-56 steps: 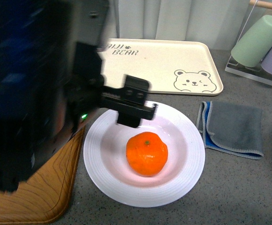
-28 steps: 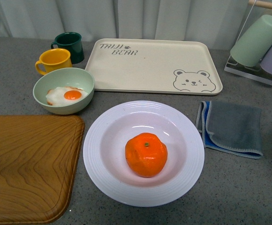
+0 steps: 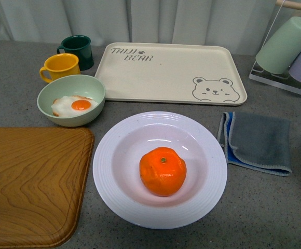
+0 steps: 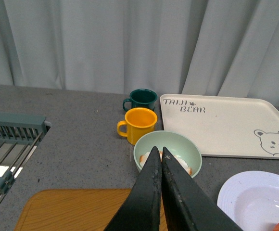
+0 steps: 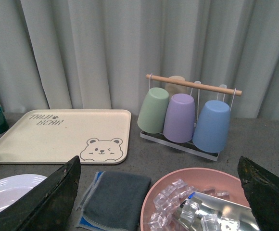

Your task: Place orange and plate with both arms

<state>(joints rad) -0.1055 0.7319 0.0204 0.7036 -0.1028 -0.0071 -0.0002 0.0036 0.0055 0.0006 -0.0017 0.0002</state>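
The orange point(image 3: 162, 171) is seen in the middle of the plate point(image 3: 114, 192), which stands near the front edge of the bench point(image 3: 275, 207). The placing is judged to be done. Neither arm is shown in the front view. The plate is judged to lie between the two claws, and neither is clearly nearer. The left claw point(image 4: 161, 151) is held pressed together, empty, and aimed at the green bowl point(image 4: 190, 149). The right claw point(image 5: 158, 163) is spread wide, empty.
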